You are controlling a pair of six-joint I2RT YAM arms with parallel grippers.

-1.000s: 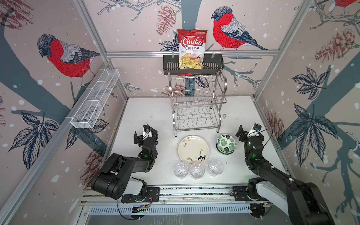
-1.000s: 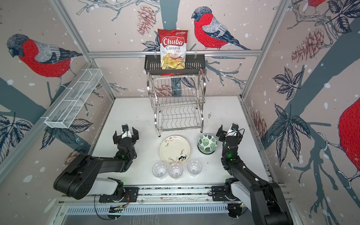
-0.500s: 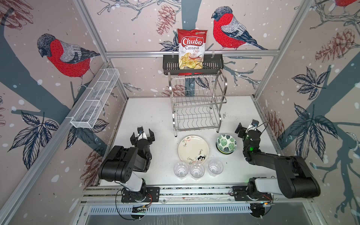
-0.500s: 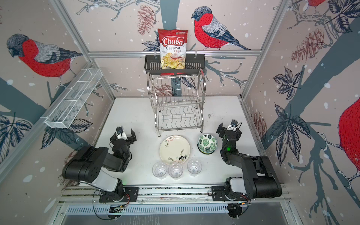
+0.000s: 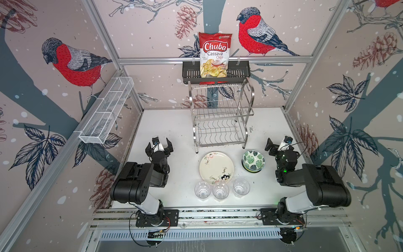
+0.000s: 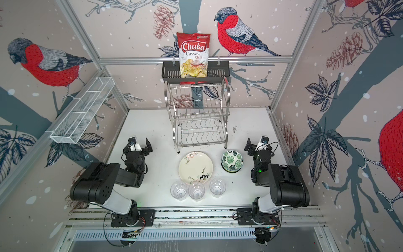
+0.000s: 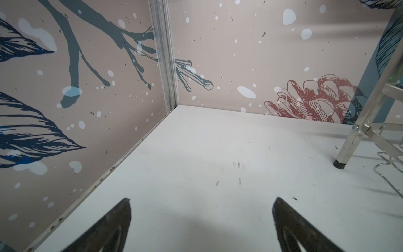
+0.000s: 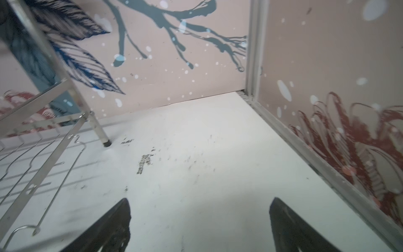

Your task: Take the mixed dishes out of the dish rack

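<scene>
You see the left gripper [image 5: 159, 145] and right gripper [image 8: 200, 200] spread wide and empty, while the bare dish rack [image 5: 220, 122] stands behind the cream plate [image 5: 216, 167], stacked bowls [image 5: 253, 161] and tumblers [image 5: 220, 191] on the table [image 5: 174, 122] between both arms, the bowls nearest your right.

Three tumblers [image 5: 220, 190], one plate [image 5: 216, 167], one bowl stack [image 5: 253, 161]

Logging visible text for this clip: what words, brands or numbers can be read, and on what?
"Chuba": chips bag, red upper part.
"Cassava Chips": same bag, under the brand.
Bag's small print: too small to read.
Dark marks on the floral plate: unreadable.
</scene>
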